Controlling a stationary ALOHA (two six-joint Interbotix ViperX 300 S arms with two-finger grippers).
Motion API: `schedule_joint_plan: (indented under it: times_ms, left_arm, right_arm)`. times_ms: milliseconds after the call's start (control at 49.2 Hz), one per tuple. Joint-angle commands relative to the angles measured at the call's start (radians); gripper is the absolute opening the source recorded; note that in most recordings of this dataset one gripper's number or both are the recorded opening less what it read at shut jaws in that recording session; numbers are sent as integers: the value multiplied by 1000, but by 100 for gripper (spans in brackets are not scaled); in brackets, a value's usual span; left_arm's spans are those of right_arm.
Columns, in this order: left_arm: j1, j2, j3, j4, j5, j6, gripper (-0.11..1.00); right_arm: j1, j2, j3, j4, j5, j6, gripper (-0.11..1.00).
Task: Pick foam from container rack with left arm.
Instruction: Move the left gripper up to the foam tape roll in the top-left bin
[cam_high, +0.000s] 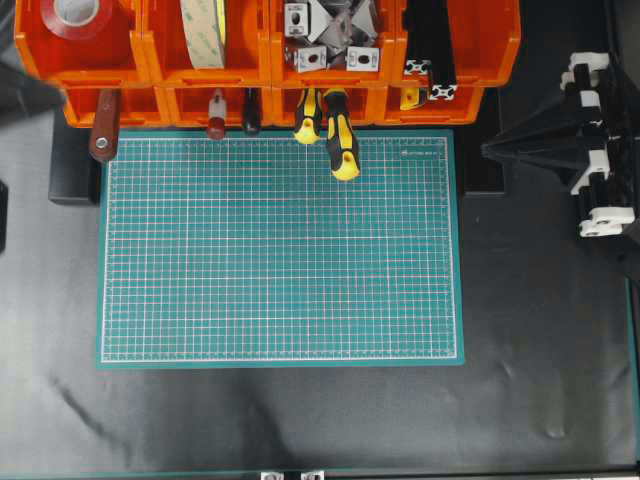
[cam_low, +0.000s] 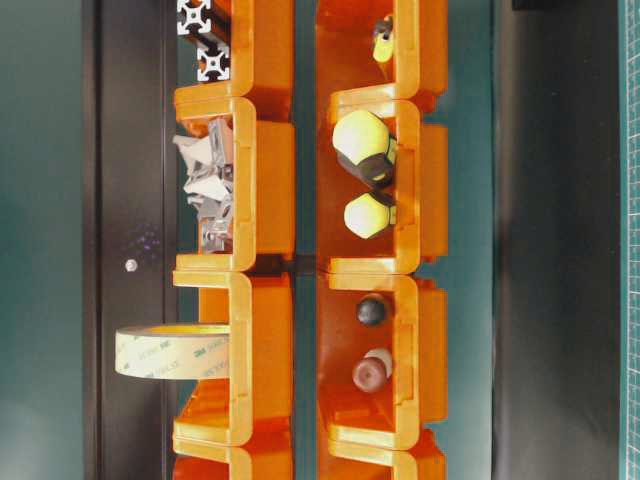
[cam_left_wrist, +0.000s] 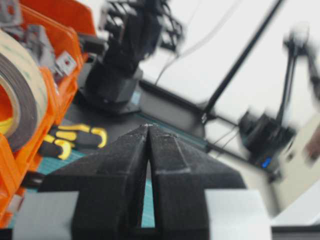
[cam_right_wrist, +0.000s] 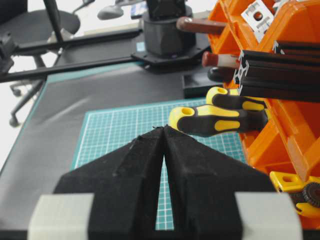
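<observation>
The foam roll (cam_high: 203, 32) standing in the rack (cam_high: 160, 60) looks light and squashy, best pinched across its rim by the empty, closed left gripper (cam_left_wrist: 149, 131)

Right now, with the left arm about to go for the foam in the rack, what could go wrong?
The left gripper is shut and empty; it must open before reaching in.

The foam stands on edge, overhanging its bin in the container rack, so a nudge might roll it out.

The red tape roll sits one bin over: mix-up risk.

green print on foam (cam_low: 172, 351) liner, 3M legible
</observation>
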Motion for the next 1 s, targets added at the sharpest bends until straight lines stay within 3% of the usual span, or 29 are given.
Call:
schedule_joint_plan:
  times_ms: [0, 163, 569, 671, 874, 915, 976]
  left_arm:
    - [57, 55, -155, 6, 123, -163, 0]
    - [106, 144, -299, 9, 245, -342, 0]
    - [137, 270, -405, 9, 417, -448, 4]
    - [140, 279, -410, 8, 434, -488, 22]
    - [143, 314, -416, 8, 448, -554, 79]
    - [143, 321, -419, 8, 449, -565, 87]
    - [144, 327, -423, 8, 451, -569, 90]
  right_arm:
    - [2, 6, -28, 2, -11, 2, 0]
    - [2, 2, -29, 2, -9, 2, 0]
    - [31, -21, -31, 2, 2, 0, 0]
    - [43, -23, -31, 0, 5, 0, 0]
    - [60, -23, -25, 0, 5, -3, 0]
    - [60, -23, -25, 0, 6, -3, 0]
    - [60, -23, -23, 0, 6, -3, 0]
